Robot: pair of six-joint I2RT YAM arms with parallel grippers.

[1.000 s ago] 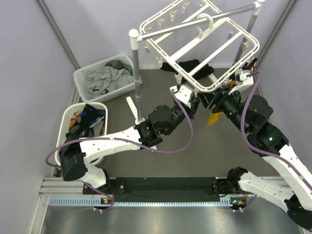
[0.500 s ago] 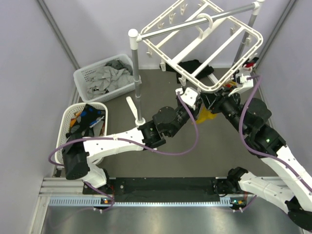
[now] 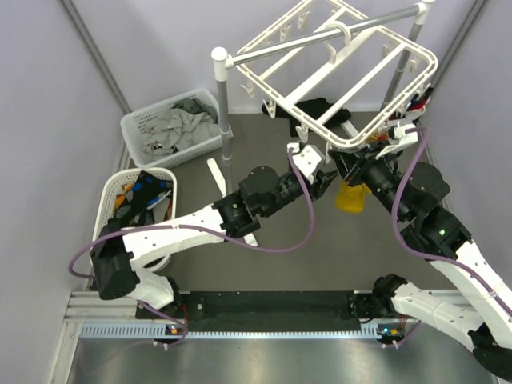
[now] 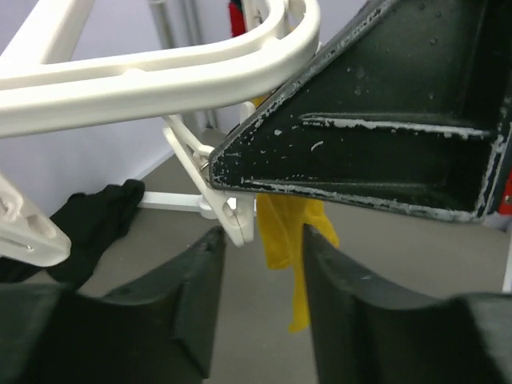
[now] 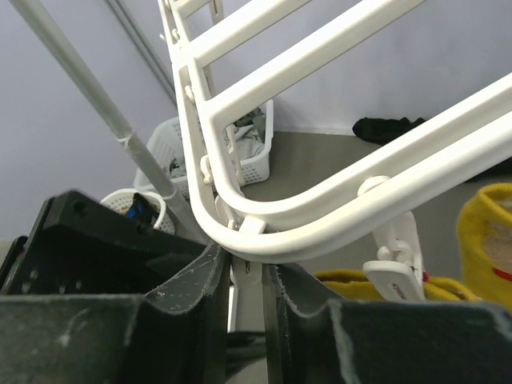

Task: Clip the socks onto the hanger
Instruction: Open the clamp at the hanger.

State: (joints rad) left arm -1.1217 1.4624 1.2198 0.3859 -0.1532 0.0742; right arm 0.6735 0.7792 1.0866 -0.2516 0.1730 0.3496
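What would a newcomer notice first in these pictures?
The big white hanger hangs tilted on the grey pole rack at the back. Beneath its near corner the right gripper seems to pinch a clip, and the left gripper is open, facing a dangling yellow sock.

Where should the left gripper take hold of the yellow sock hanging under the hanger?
Probably its middle, approached level from the left gripper's side. The yellow sock hangs straight down, thinning to a tail, and its top is crowded by a clip, the hanger rim and the right gripper.
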